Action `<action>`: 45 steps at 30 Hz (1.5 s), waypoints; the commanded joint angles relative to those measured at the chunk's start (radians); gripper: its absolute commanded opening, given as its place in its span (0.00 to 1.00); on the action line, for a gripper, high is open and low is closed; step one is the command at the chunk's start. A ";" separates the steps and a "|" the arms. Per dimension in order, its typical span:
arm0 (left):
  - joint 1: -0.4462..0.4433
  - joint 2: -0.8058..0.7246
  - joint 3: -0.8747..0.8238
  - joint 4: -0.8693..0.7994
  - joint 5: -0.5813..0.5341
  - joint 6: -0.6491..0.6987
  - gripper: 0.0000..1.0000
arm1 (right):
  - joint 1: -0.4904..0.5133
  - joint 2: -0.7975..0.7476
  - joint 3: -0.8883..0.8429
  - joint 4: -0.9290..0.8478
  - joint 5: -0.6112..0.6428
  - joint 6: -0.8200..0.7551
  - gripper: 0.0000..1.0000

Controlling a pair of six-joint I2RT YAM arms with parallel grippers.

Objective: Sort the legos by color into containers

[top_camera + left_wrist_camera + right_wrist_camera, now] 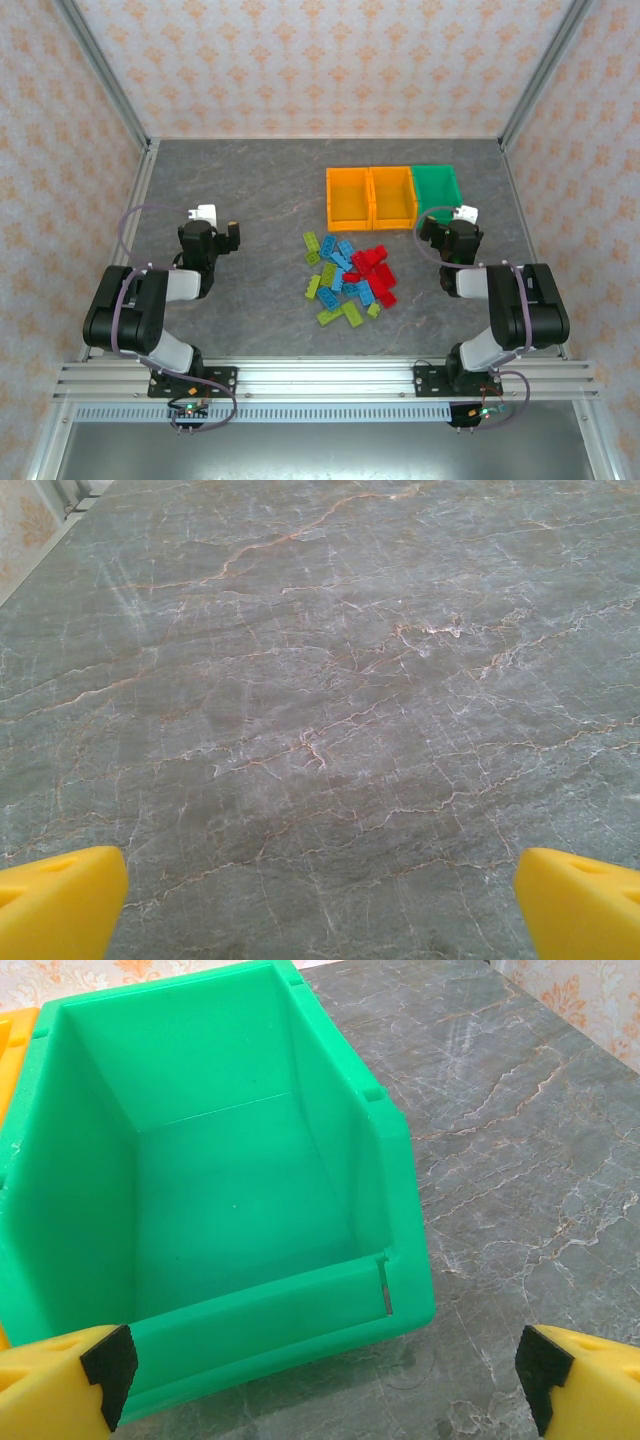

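**Both grippers open, all legos in one pile on the table**

On the left side, the left arm (140, 310) is folded over the near-left part of the grey marbled table (260, 190). The left gripper (320, 910) is open. In the left wrist view its two yellow fingertips (60, 900) stand wide apart at the bottom corners, with bare table surface between them, and they hold nothing.

Toward the middle, the legos (350, 275) lie in one loose pile on the table, well apart from the left gripper. Inside the pile, the lime green bricks (313, 287) are mostly on the left and near sides, the light blue bricks (345, 265) are in the middle, and the red bricks (377, 268) are on the right. Many of them touch each other.

Behind the pile, three bins stand in one row, side by side. From the left there is the first orange-yellow bin (349, 200), then the second orange-yellow bin (392, 198), then the green bin (437, 185) at the right end.

On the right side, the right arm (520, 310) reaches toward the green bin. The right gripper (325, 1380) is open too and grips nothing. In the right wrist view its fingertips, yellow with black pads (110, 1370), stand wide apart at the bottom corners, and the front wall of the green bin is just ahead of them, a little to the left.
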 commanded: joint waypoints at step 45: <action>-0.694 -0.465 0.072 -0.480 0.038 0.225 1.00 | 0.427 0.055 0.561 -1.136 -0.137 0.686 0.82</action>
